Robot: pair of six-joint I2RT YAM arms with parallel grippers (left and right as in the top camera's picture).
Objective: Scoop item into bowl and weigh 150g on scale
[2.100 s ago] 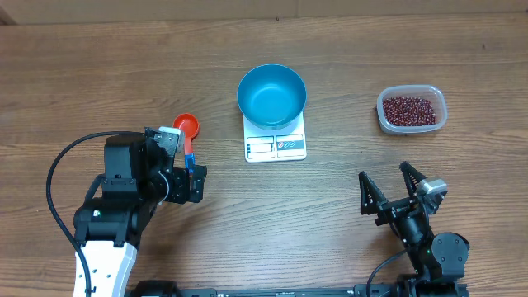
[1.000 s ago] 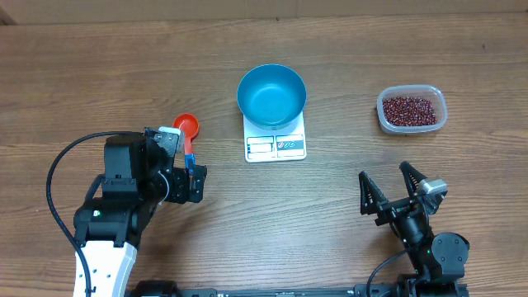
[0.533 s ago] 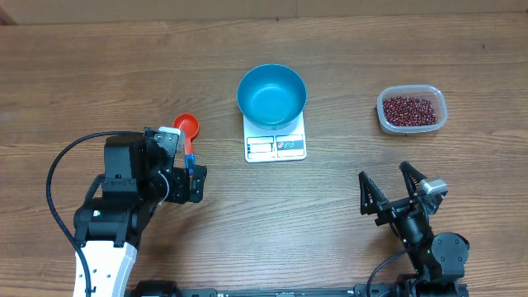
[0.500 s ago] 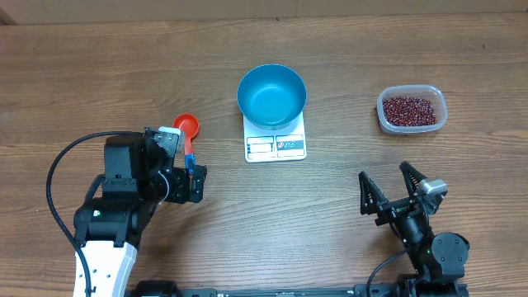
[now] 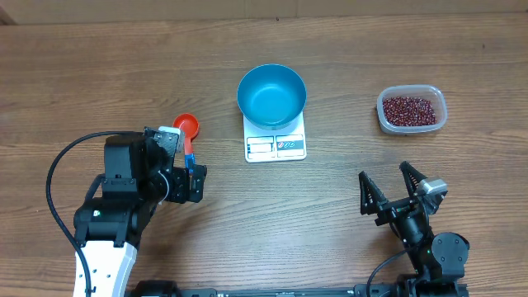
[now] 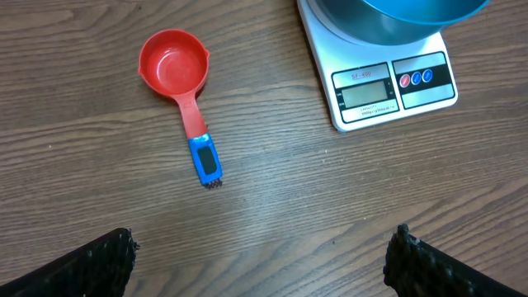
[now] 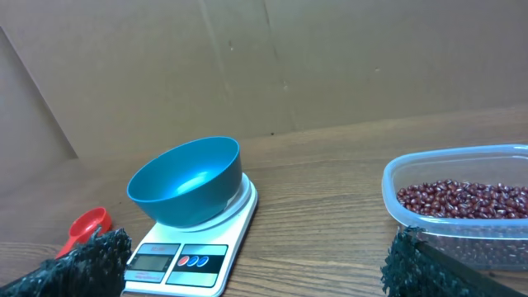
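Since the left gripper (image 6: 262,247) hangs wide open right by the red scoop (image 6: 173,66), I'd come down on its blue handle (image 6: 205,158) and pinch mid-length — cup level. Bowl (image 5: 271,95) sits empty on the scale (image 5: 275,147); beans (image 5: 408,108) are in the clear tub (image 5: 443,105) far right, right gripper (image 5: 389,191) open too.

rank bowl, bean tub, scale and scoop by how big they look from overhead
bowl and tub: nearly alike, bowl perhaps slightly larger
scale: partly under the bowl, so unsure
scoop: smallest
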